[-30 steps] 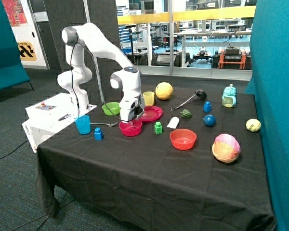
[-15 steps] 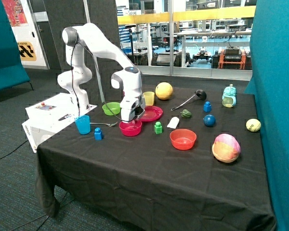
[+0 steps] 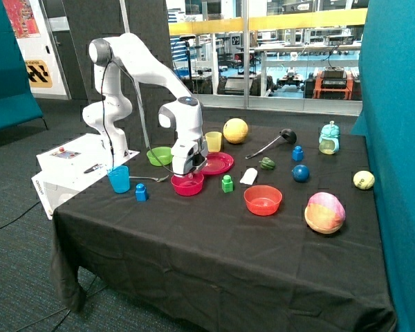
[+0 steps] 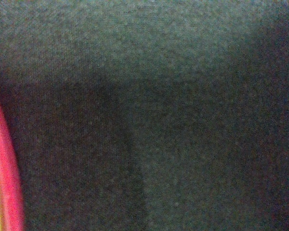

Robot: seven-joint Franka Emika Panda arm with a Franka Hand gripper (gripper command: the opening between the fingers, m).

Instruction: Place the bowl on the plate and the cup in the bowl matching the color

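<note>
Outside and wrist views of a tabletop colour-matching task. The gripper (image 3: 186, 174) is lowered onto the rim of the pink bowl (image 3: 187, 185), which sits on the black-clothed table (image 3: 214, 235) just beside, and nearer the camera than, the pink plate (image 3: 219, 164); bowl and plate appear to touch or nearly touch, but the bowl is not yet on the plate. Whether the fingers are spread or pinching the rim cannot be told, since the gripper body hides them in the outside view and the wrist view shows none. The wrist view shows only cloth and a curved pink edge (image 4: 2, 168) at one side, consistent with a camera held very low beside the bowl, as a rim grasp would require. The pink cup is not discernible in either view. A yellow cup (image 3: 213, 141) stands behind the plate, a green bowl (image 3: 160, 155) beside the arm, a blue cup (image 3: 119, 178) near the table's edge, and an orange-red bowl (image 3: 263, 200) well apart toward the front. Judged stage: securing the bowl for its short transfer to the plate; both placements remain undone.
</note>
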